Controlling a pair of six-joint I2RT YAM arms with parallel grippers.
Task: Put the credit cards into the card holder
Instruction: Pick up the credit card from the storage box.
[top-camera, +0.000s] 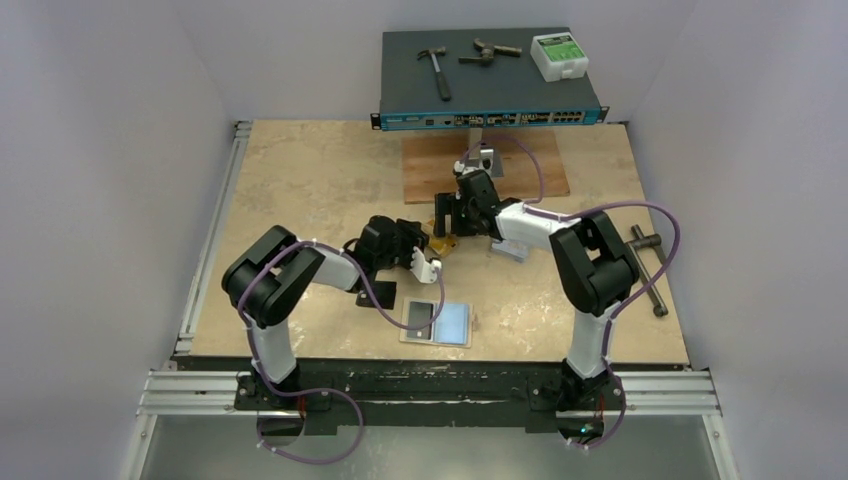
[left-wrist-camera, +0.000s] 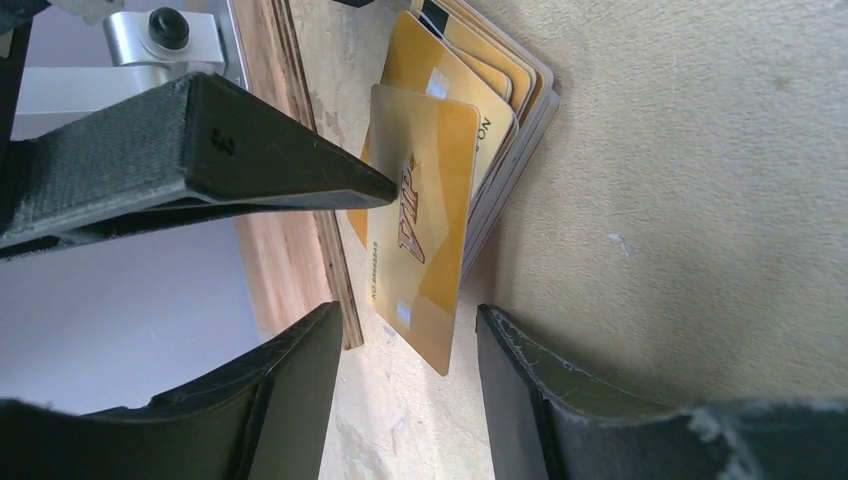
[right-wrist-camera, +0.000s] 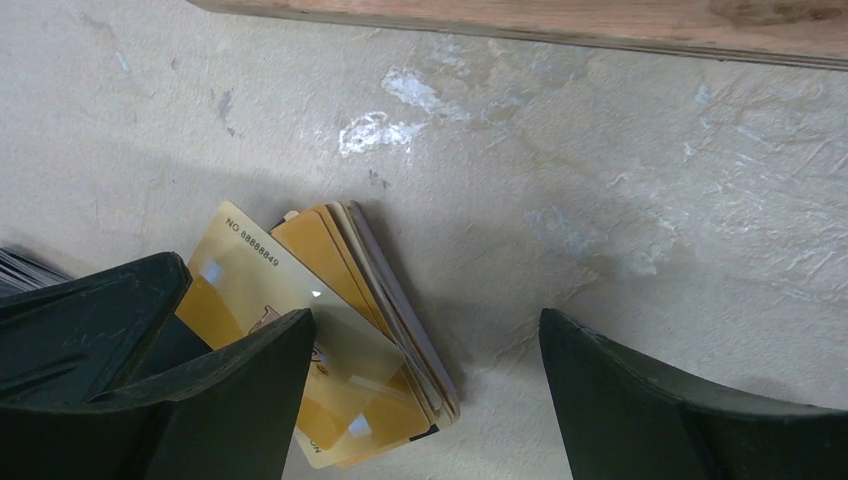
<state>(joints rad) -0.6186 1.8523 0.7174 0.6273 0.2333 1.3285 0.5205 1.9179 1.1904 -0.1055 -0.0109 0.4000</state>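
Between the fingertips of the left gripper (left-wrist-camera: 408, 320) sits the near end of the top gold card (left-wrist-camera: 420, 240): jaws parted, a gap on either side, nothing clamped. The left wrist view gives what the others don't: a finger (left-wrist-camera: 200, 160) of the right gripper (right-wrist-camera: 425, 325), its tip against that card's long edge. On the right wrist view, the right gripper stands wide open, holding nothing, one finger over the gold card, the credit cards (right-wrist-camera: 345, 285) fanned on the table (right-wrist-camera: 600, 200) just inside its span. Only the overhead view shows the card holder (top-camera: 452, 325): lying open behind the left gripper, toward the arm bases, well apart from the cards. Whether its grey and light-blue pockets hold anything, I cannot tell.
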